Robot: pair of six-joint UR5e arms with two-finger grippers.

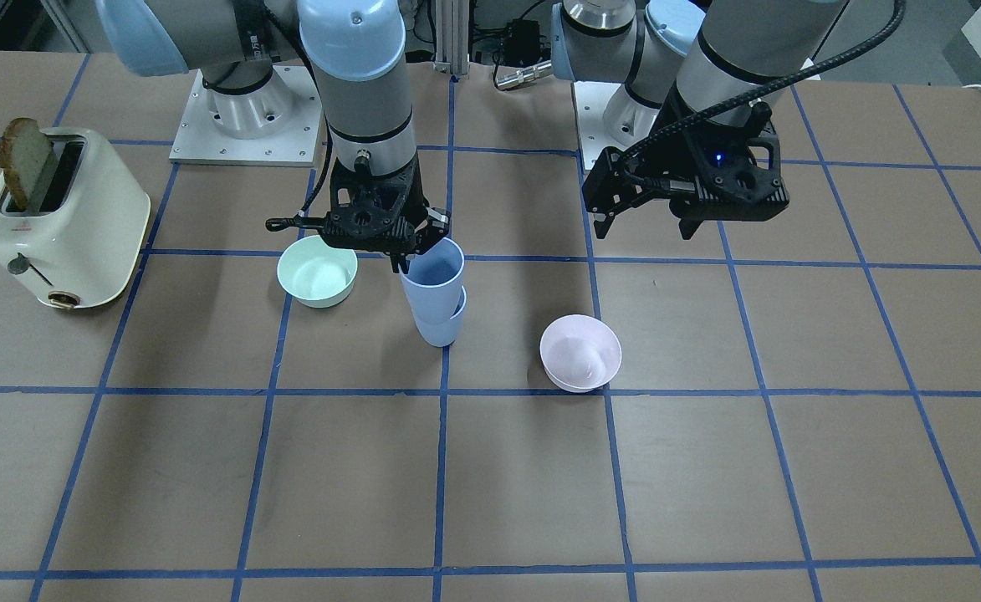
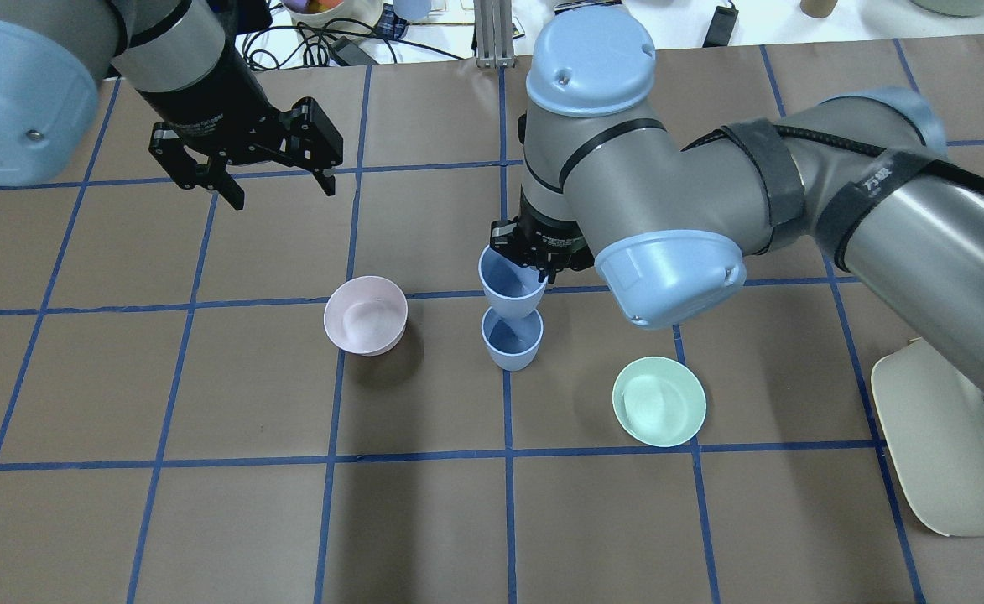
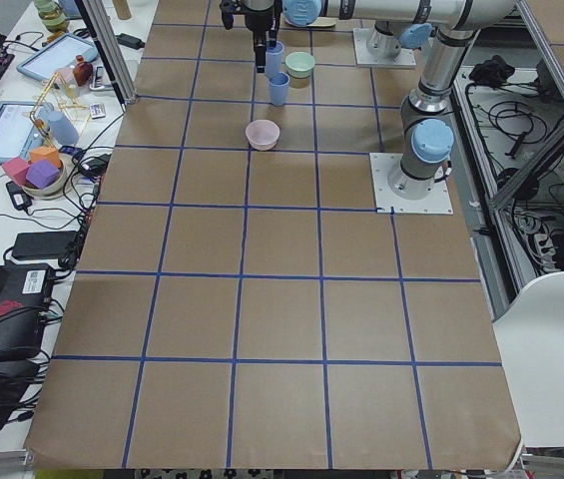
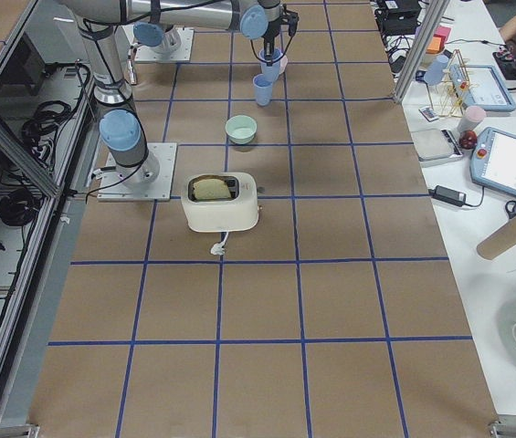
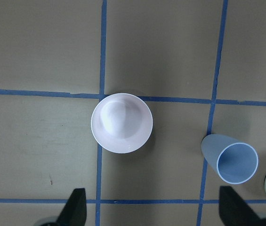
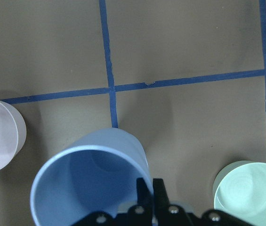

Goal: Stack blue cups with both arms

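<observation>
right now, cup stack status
Right pincer shut on matte blue plastic cup, held over second blue cup. Left pincer open, empty. Pale pink bowl, mint-green bowl apart.

There are two blue cups, an upper cup and a lower cup. The bowls also number two: one mint-green bowl and one pale pink bowl. One cream toaster stands on the counter, with a single slice of bread in it. Two arms show, a left arm and a right arm. Each has one two-fingered hand: a left hand and a right hand.
</observation>
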